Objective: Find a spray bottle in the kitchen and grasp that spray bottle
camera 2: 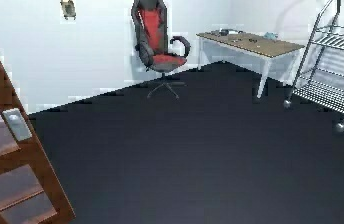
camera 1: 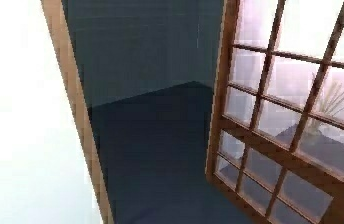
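Search stage. A door frame (camera 1: 77, 110) and glazed door (camera 1: 280, 120) lie ahead; an office chair (camera 2: 158, 45), bench (camera 2: 252, 44) and wire rack (camera 2: 332, 60) to the side. Neither the spray bottle's place relative to the tool nor the tool's state can be told. The bottle is judged light, rigid, smooth and top-heavy; grasp the body below the trigger head.
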Motion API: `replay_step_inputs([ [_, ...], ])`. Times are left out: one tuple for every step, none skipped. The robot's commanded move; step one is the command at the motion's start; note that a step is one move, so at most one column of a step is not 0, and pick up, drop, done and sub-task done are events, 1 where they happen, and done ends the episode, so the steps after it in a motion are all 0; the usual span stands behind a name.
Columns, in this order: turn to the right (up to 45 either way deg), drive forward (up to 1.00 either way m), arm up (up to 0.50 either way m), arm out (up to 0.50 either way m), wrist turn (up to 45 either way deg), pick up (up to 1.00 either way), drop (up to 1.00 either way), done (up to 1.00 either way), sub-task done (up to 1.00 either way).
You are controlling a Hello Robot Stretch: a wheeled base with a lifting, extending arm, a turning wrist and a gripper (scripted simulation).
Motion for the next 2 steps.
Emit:
replay_step_inputs([
  [3.0,0.0,0.0,0.0,0.0,0.0,0.0,0.0,0.0],
  [0.0,1.0,0.0,0.0,0.0,0.0,0.0,0.0,0.0],
])
